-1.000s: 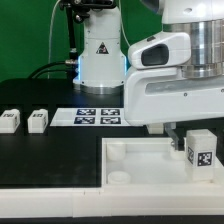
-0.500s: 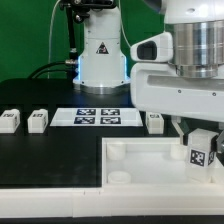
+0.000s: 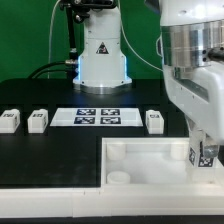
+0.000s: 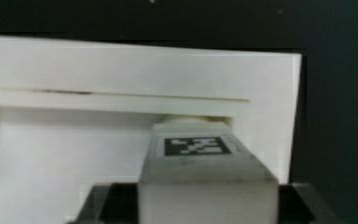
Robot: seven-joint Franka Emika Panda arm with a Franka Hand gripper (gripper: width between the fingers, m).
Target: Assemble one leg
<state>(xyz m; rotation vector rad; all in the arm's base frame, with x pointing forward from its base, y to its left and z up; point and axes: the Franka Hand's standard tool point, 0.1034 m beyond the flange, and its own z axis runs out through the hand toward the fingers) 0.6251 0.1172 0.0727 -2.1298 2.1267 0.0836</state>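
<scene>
My gripper (image 3: 203, 148) is shut on a leg (image 3: 207, 154), a small white block with a black-and-white tag. It holds the leg upright at the near right corner of the large white tray (image 3: 150, 172), at the exterior view's right. In the wrist view the leg (image 4: 197, 150) fills the space between the dark fingers (image 4: 115, 204) of my gripper (image 4: 206, 206). Its lower end is at the tray's raised rim (image 4: 140, 98). Whether it sits in a corner socket is hidden. Three more legs (image 3: 10, 121) (image 3: 38, 120) (image 3: 154, 121) lie on the black table.
The marker board (image 3: 98, 116) lies flat on the table between the loose legs. The robot's white base (image 3: 100, 55) stands behind it. A round socket (image 3: 119, 176) shows at the tray's near left corner.
The wrist has turned. The held leg has turned with it. The third loose leg has come fully into view.
</scene>
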